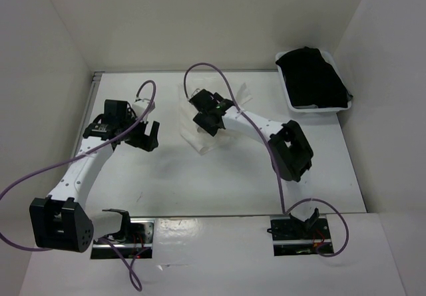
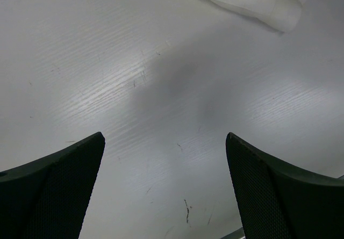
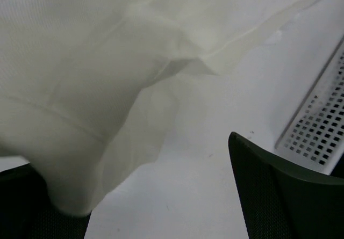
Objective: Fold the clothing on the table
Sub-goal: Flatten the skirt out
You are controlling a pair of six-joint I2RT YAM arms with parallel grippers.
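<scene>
White skirt bunched near the far edge, both grippers held apart.

The clothing [image 1: 203, 142] is seen crumpled on the table [image 1: 200, 183], near the middle of its far edge. The right gripper [image 1: 205, 116] is positioned over it with jaws spread wide, and fabric is draped over one finger [image 3: 21, 196]. The left gripper [image 1: 145, 138] is held open above bare surface beside the skirt, towards the left edge. A black garment [image 1: 313, 76] is contained in a bin [image 1: 293, 103] at the far right corner.
</scene>
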